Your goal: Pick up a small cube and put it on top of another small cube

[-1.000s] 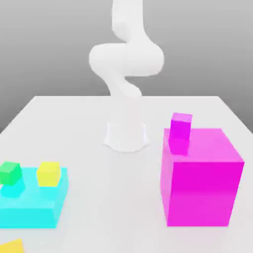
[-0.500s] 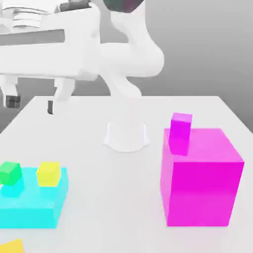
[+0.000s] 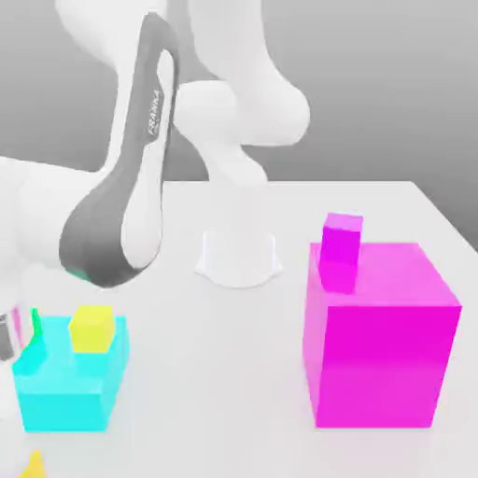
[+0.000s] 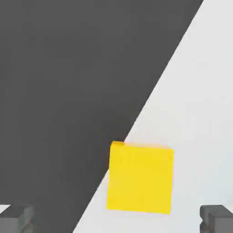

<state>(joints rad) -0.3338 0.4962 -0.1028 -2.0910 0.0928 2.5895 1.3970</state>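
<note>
In the hand view a yellow cube (image 4: 140, 177) lies flat on the white table (image 4: 200, 113), right at its edge. My gripper (image 4: 116, 218) hangs above it, open, and its two grey fingertips (image 4: 16, 217) stand wide apart with nothing between them. In the exterior view, a corner of that yellow cube (image 3: 33, 464) peeks in at the front left. A small yellow cube (image 3: 91, 329) sits on a cyan block (image 3: 65, 397). Beside it, my arm (image 3: 121, 215) covers all but a sliver of a small green cube (image 3: 35, 323). A small magenta cube (image 3: 342, 238) rests on a big magenta block (image 3: 378, 345).
The arm's white base (image 3: 239, 257) stands at the middle back of the table. The arm's forearm leans across the exterior view's left, over the cyan block. Dark floor (image 4: 59, 91) lies beyond the table edge beside the yellow cube.
The arm has swung down toward the exterior view's front left. It now covers most of the green cube and the cyan block's left side. The cubes have not moved.
</note>
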